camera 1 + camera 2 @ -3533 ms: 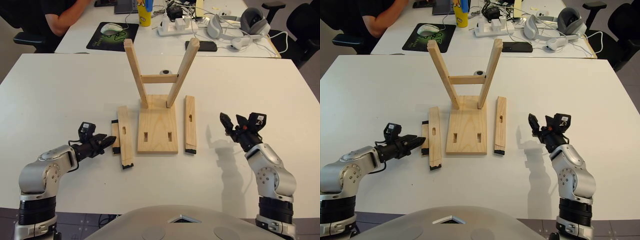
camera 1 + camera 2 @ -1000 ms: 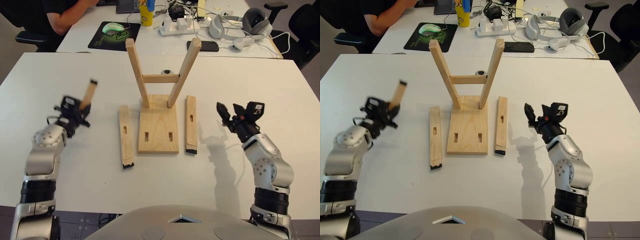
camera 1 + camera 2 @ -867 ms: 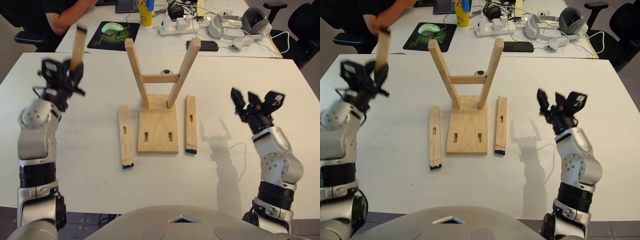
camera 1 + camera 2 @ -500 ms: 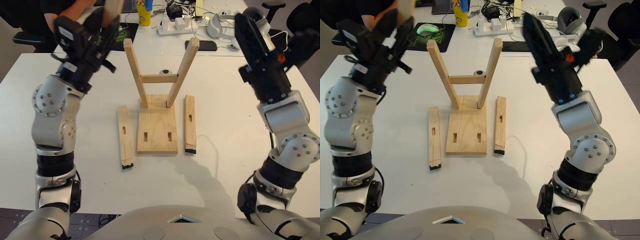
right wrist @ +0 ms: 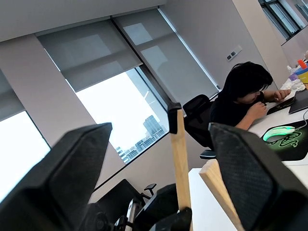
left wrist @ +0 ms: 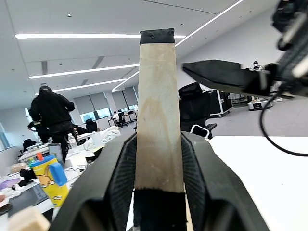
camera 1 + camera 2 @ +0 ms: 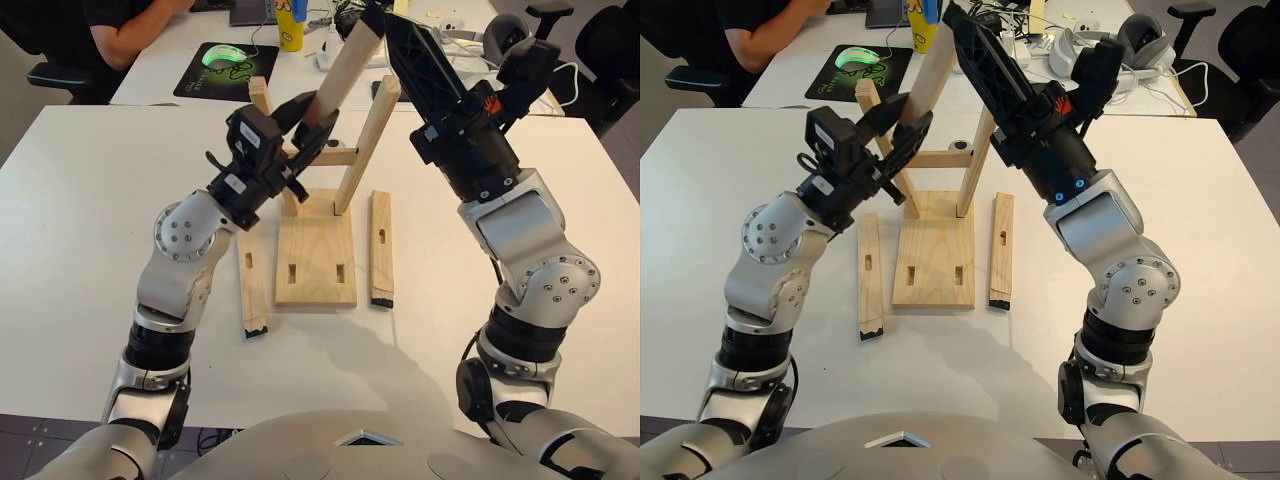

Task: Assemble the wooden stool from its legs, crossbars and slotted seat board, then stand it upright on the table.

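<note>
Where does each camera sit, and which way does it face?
Left eye view: head, down at the table; both arms show.
Right eye view: beside it, same scene.
Left wrist view: left wrist, up along the wooden bar between left fingers.
Right wrist view: right wrist, toward windows past open right fingers; shares that bar.

1. Seat board (image 7: pixel 315 250): pale wood, faint grain.
2. Stick (image 6: pixel 159 96) in black left gripper (image 6: pixel 160 138): pale wood, black tip.
3. Table (image 7: pixel 80 200): plain white.
4. Far-left mat (image 7: pixel 197 86): black, green marking.

Head stereo pair looks down over the table (image 7: pixel 80 200); wrist cameras face the room.
</note>
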Available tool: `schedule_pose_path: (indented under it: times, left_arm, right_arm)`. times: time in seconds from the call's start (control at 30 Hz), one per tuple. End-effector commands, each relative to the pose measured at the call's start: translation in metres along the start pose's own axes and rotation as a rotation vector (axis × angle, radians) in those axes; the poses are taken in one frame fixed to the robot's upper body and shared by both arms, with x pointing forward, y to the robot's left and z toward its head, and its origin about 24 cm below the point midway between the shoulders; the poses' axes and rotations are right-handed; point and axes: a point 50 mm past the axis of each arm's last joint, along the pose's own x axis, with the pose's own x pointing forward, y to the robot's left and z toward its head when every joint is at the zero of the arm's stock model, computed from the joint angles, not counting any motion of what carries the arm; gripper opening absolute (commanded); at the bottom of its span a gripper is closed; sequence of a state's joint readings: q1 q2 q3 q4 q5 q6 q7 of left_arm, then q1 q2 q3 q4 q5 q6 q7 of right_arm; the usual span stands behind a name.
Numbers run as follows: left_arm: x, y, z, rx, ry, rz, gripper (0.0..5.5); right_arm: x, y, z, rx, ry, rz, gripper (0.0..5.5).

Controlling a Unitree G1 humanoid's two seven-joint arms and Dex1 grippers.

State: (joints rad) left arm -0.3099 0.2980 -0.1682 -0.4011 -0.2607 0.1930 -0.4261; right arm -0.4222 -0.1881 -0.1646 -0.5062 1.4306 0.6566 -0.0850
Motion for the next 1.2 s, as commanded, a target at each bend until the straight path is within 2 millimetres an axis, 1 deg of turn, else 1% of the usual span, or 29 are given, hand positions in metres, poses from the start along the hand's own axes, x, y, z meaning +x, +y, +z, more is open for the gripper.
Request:
schedule_pose_path:
  times: [0.03, 0.3, 0.6, 0.63, 0.7, 0.77, 0.83, 0.87, 0.9, 0.93, 1.03, 1.2]
  left_arm:
    - [0.000, -0.008, 0.000, -0.004, 0.000, -0.013, 1.33]
    - [-0.002, -0.016, -0.005, -0.023, 0.018, -0.036, 1.33]
    - [-0.005, -0.021, -0.008, -0.033, 0.034, -0.050, 1.33]
    - [-0.005, -0.021, -0.008, -0.034, 0.034, -0.049, 1.33]
    - [-0.005, -0.022, -0.008, -0.035, 0.034, -0.048, 1.33]
    - [-0.006, -0.022, -0.009, -0.036, 0.036, -0.049, 1.33]
    - [-0.007, -0.022, -0.010, -0.036, 0.044, -0.050, 1.33]
    - [-0.008, -0.022, -0.011, -0.035, 0.051, -0.049, 1.33]
    - [-0.008, -0.021, -0.012, -0.032, 0.057, -0.048, 1.33]
    - [-0.009, -0.021, -0.013, -0.031, 0.064, -0.045, 1.33]
    - [-0.011, -0.019, -0.016, -0.023, 0.079, -0.040, 1.33]
    - [-0.015, -0.016, -0.021, -0.002, 0.110, -0.036, 1.33]
  right_arm:
    - [0.003, -0.002, -0.002, -0.009, 0.022, -0.005, 3.77]
    - [0.001, -0.012, -0.002, -0.015, 0.052, -0.046, 3.77]
    - [-0.001, -0.014, -0.011, 0.010, 0.108, -0.039, 2.38]
    - [-0.001, -0.014, -0.012, 0.011, 0.115, -0.037, 2.29]
    - [-0.001, -0.015, -0.013, 0.014, 0.123, -0.040, 1.92]
    - [-0.002, -0.016, -0.014, 0.015, 0.129, -0.046, 1.69]
    - [-0.002, -0.016, -0.015, 0.011, 0.135, -0.048, 1.35]
    - [-0.002, -0.016, -0.015, 0.011, 0.138, -0.048, 1.30]
    - [-0.002, -0.017, -0.015, 0.010, 0.139, -0.048, 1.06]
    - [-0.002, -0.016, -0.015, 0.010, 0.141, -0.046, 1.03]
    - [-0.003, -0.016, -0.015, 0.007, 0.147, -0.044, 0.53]
    - [-0.004, -0.017, -0.015, -0.001, 0.159, -0.047, 0.45]
